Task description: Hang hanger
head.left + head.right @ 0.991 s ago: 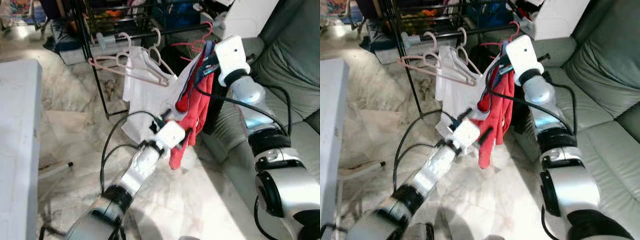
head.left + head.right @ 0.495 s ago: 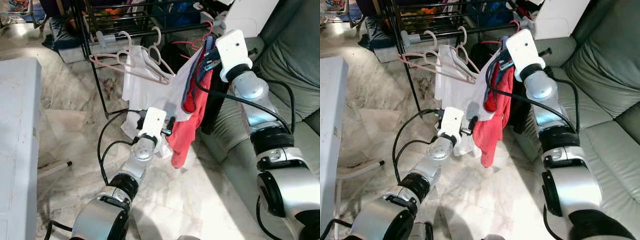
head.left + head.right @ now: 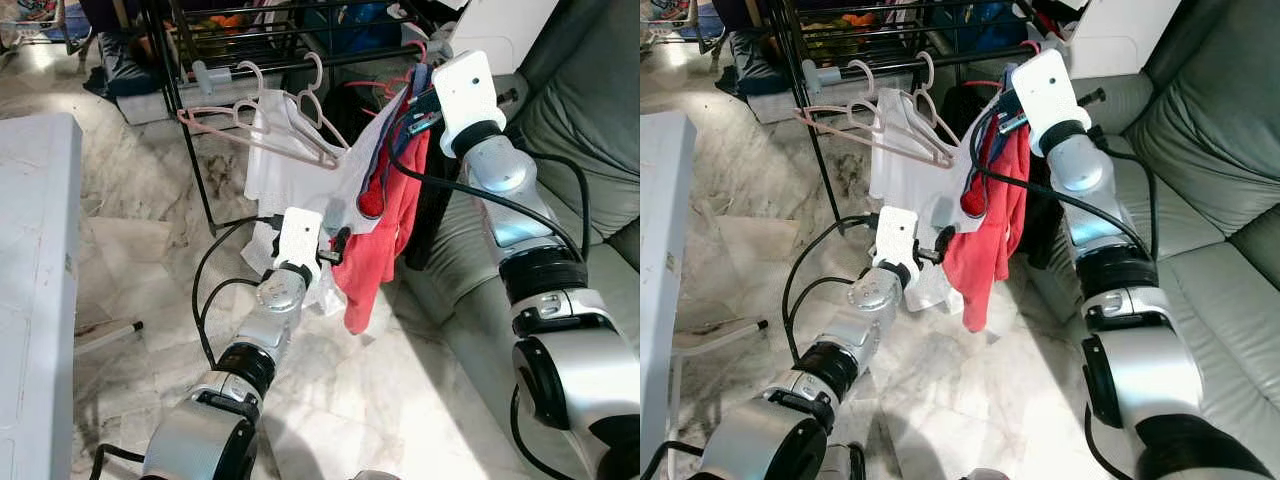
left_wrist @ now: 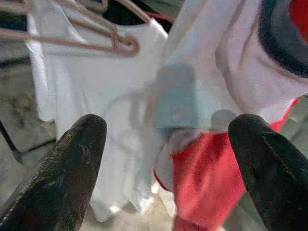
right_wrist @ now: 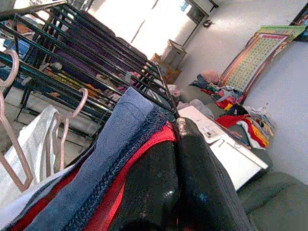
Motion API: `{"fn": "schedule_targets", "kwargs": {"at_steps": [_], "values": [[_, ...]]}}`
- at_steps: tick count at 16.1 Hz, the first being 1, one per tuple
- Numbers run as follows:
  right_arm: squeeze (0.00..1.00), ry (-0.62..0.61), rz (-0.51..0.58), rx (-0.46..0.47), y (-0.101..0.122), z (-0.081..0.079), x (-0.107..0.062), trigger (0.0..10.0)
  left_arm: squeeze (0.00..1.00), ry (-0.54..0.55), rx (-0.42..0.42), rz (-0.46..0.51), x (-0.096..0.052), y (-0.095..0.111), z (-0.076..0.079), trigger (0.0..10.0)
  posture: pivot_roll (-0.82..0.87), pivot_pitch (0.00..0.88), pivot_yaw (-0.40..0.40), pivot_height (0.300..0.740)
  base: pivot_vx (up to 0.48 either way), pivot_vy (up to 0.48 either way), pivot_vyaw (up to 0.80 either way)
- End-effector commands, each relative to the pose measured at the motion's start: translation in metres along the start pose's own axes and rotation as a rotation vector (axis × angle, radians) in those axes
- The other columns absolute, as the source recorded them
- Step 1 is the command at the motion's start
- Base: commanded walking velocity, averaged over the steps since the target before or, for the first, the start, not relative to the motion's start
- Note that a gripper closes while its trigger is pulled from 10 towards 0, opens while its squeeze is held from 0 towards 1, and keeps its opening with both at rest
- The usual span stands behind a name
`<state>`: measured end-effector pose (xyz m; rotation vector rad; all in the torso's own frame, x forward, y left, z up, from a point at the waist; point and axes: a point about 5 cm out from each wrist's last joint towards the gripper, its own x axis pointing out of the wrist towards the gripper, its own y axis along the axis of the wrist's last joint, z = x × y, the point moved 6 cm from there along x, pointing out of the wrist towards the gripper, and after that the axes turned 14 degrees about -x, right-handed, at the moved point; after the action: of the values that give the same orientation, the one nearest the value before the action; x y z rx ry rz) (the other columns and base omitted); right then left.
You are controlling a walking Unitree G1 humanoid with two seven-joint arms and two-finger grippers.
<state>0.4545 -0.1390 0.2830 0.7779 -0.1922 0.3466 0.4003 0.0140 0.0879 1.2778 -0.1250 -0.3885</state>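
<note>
Right gripper jaws clamped on the red-and-navy shirt at its collar, held just beside the rack. Left gripper jaws wide open, beside the hanging clothes. Lift right higher, get the red hook over the bar.

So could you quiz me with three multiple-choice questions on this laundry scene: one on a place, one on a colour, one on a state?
1. Where do the pink hangers hang?
A. on the black rack's rail
B. on the sofa
C. on the floor

2. What colour is the garment the right gripper holds up?
A. green
B. red
C. yellow

3. How are the left gripper's fingers?
A. clamped on a hanger
B. shut on nothing
C. spread open, holding nothing

Answers: 1 A, their hooks sit over the rail; 2 B, red cloth with a blue collar; 3 C, the left wrist view shows a wide gap.
</note>
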Motion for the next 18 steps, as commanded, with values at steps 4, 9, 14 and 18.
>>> {"fn": "schedule_targets", "kwargs": {"at_steps": [4, 9, 14, 18], "values": [[0.0, -0.033, 0.01, 0.04, 0.006, 0.004, 0.006, 0.0, 0.0, -0.181, -0.11, -0.039, 0.006, -0.005, 0.083, 10.0, -0.19, 0.108, -0.092, 0.74, 0.0, 0.0, 0.0], [0.0, -0.006, 0.056, 0.127, 0.028, -0.015, 0.015, 0.0, 0.0, -0.169, -0.191, -0.072, 0.012, 0.0, 0.092, 10.0, -0.19, 0.115, -0.098, 0.74, 0.0, 0.0, 0.0], [0.0, 0.002, 0.081, 0.166, 0.039, -0.018, 0.015, 0.0, 0.0, -0.075, -0.38, -0.096, 0.019, 0.005, 0.08, 0.0, -0.21, 0.11, -0.101, 0.74, 0.0, 0.0, 0.0], [0.0, -0.008, 0.069, 0.161, 0.033, -0.013, 0.012, 0.0, 0.0, -0.031, -0.501, -0.107, 0.022, 0.007, 0.074, 0.0, -0.21, 0.108, -0.098, 0.74, 0.0, 0.0, 0.0]]}}
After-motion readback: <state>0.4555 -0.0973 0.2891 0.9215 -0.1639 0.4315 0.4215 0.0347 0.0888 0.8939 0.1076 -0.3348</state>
